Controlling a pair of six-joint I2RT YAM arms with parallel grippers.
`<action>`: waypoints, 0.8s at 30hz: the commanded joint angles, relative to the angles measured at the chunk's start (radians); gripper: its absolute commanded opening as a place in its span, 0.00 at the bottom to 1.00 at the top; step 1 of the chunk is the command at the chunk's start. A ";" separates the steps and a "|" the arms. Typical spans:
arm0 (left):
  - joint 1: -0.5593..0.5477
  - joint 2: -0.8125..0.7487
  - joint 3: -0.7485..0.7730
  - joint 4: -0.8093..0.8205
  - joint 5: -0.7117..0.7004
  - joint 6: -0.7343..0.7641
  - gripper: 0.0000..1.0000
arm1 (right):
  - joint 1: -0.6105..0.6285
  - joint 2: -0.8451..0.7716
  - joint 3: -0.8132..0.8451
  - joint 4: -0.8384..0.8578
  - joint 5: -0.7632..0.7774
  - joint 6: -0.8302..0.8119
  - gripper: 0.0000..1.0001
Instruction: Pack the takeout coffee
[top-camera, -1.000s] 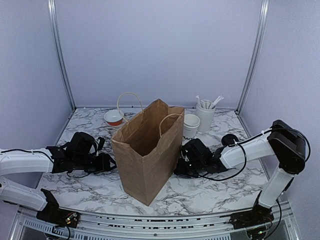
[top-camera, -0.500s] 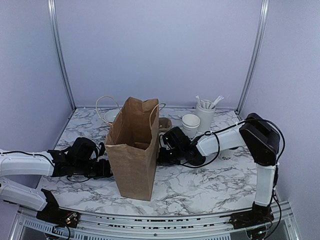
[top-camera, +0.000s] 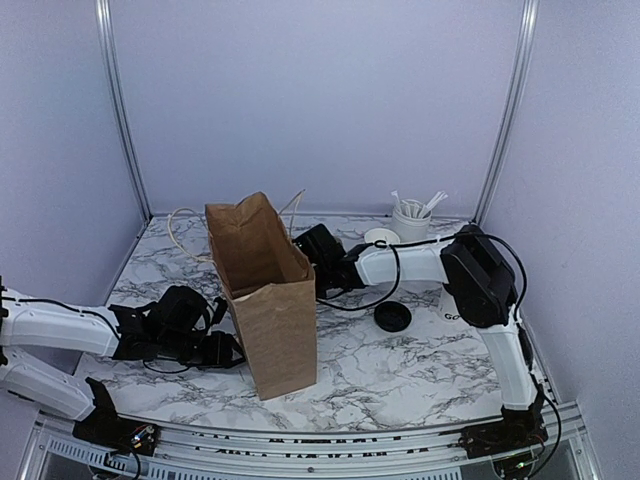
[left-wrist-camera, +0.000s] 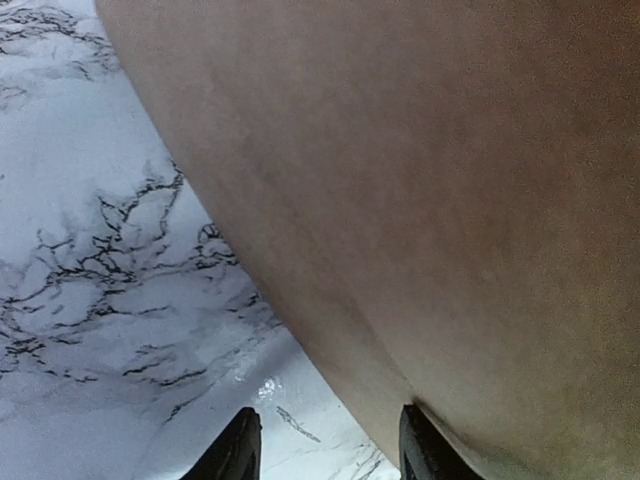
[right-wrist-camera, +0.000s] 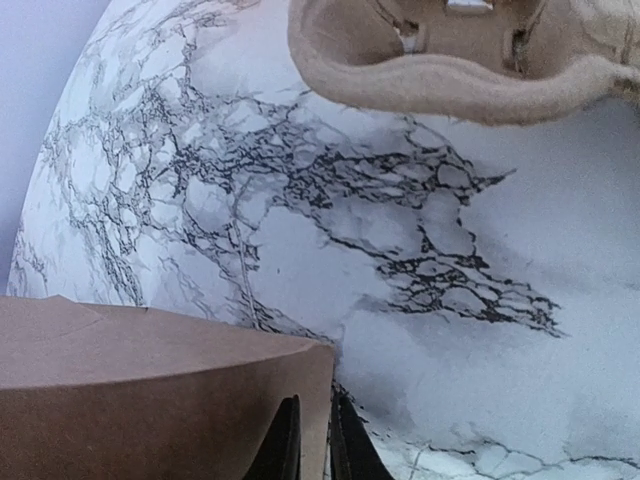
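The brown paper bag (top-camera: 268, 300) stands open left of centre. My right gripper (top-camera: 312, 262) reaches across from the right and is nearly shut against the bag's rear right edge; in the right wrist view its fingers (right-wrist-camera: 287, 445) are at that paper bag (right-wrist-camera: 150, 400) edge. My left gripper (top-camera: 226, 350) lies low at the bag's near left side, open, one fingertip (left-wrist-camera: 422, 448) touching the bag (left-wrist-camera: 450, 200). The white coffee cup (top-camera: 381, 236) peeks out behind the right arm, its lettering hidden. Its black lid (top-camera: 392, 316) lies flat on the marble to the right of the bag.
A white cup of stirrers (top-camera: 411, 220) stands at the back right. The brown pulp carrier (right-wrist-camera: 450, 70) lies beyond the right gripper in the right wrist view. The bag's rope handles (top-camera: 180, 225) hang out toward the back left. Walls and metal posts close in the back and sides.
The right gripper has pushed the bag's rear end left, turning it. The right arm swung toward the back, uncovering the black lid. The left gripper shifted slightly right along the bag's base.
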 joint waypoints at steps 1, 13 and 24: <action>-0.035 0.035 0.022 0.039 -0.015 -0.021 0.47 | -0.002 0.005 0.079 -0.096 0.009 -0.066 0.13; -0.039 -0.043 0.043 -0.054 -0.169 -0.036 0.46 | -0.085 -0.185 0.017 -0.197 0.131 -0.152 0.19; 0.019 -0.293 0.078 -0.244 -0.431 -0.037 0.52 | -0.106 -0.392 -0.132 -0.229 0.203 -0.162 0.25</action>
